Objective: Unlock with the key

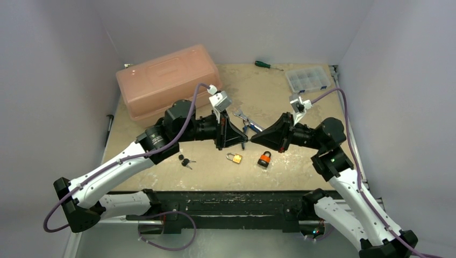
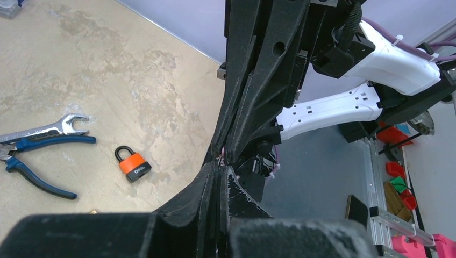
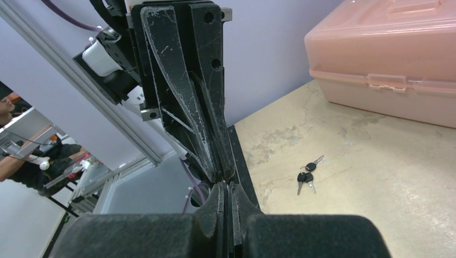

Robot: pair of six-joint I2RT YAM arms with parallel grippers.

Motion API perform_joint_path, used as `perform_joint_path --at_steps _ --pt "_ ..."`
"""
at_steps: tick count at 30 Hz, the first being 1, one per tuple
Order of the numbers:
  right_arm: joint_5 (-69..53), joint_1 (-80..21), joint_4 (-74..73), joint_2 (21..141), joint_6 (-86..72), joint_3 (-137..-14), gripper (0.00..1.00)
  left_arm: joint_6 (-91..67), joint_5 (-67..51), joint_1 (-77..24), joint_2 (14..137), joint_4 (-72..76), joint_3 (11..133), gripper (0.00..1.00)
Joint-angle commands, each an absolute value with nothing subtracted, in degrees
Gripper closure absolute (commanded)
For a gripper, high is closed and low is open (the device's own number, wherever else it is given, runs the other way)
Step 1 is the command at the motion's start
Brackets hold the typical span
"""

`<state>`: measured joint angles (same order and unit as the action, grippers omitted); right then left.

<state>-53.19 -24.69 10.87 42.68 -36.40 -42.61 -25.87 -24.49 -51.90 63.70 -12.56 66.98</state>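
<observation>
The small bunch of black-headed keys [image 1: 186, 160] lies flat on the bench [image 1: 269, 91] toward its near edge, left of the middle. Nothing touches it and it is apart from both locks, so I judge the unlocking not yet begun. Along the same near edge, about the middle, lie the brass padlock [image 1: 234, 158] and near it the orange-bodied padlock with a black shackle [image 1: 264, 159]. The orange one's shackle looks seated in the left wrist view, and which lock the keys fit cannot be told. Just behind the padlocks, the left hand [image 1: 243, 143] and right hand [image 1: 253, 139] meet tip to tip in the air. Each has its fingers pressed together on a small thing, likely a key, which reads as a pass from the left hand to the right. In my judgement the left hand opens next and lets go, leaving the small thing in the right hand. Set farther back are a steel spanner [image 1: 240, 114] and blue-handled pliers [image 1: 251, 127] mid-bench. A pink translucent plastic box [image 1: 168, 80] sits at the far left corner, and a green-handled screwdriver [image 1: 263, 64] and clear compartment case [image 1: 307, 79] at the far right.
</observation>
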Motion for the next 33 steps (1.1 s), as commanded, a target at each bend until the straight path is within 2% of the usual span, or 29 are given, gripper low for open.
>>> perform_joint_path --at_steps 1,11,15,16,19,21,23,25,33 --pt "-61.37 -25.1 9.23 41.36 -35.68 -43.41 1.0 -23.65 -19.85 -50.94 64.05 -9.92 70.81 1.0" --pt "-64.51 -25.09 8.11 41.07 -34.32 -43.07 1.0 -23.01 -19.0 -50.97 65.99 -9.96 71.77 1.0" --pt "-57.5 -25.05 1.65 40.48 -30.64 -43.65 1.0 -21.62 -18.02 -50.9 66.6 -12.32 72.44 1.0" --pt "-53.75 -25.06 -0.52 40.4 -29.88 -43.82 1.0 -21.13 -17.48 -50.89 66.62 -13.28 72.69 0.91" --pt "-41.61 -25.03 -6.21 40.53 -29.03 -43.8 1.0 -20.25 -15.75 -50.91 66.5 -15.82 72.85 0.53" --pt "-29.62 -25.05 -9.5 40.22 -30.94 -42.89 1.0 -20.06 -14.34 -50.9 66.17 -17.43 72.86 0.34" --pt "-18.19 -24.97 -13.54 39.88 -33.64 -41.76 1.0 -19.83 -12.45 -50.9 65.65 -18.93 72.58 0.23" --pt "-10.79 -25.05 -15.64 39.18 -38.14 -39.81 1.0 -19.34 -10.4 -50.93 65.66 -21.79 72.43 0.19" --pt "1.01 -24.97 -21.98 39.48 -41.73 -39.27 1.0 -18.55 -1.91 -50.98 69.56 -30.97 70.54 0.2"
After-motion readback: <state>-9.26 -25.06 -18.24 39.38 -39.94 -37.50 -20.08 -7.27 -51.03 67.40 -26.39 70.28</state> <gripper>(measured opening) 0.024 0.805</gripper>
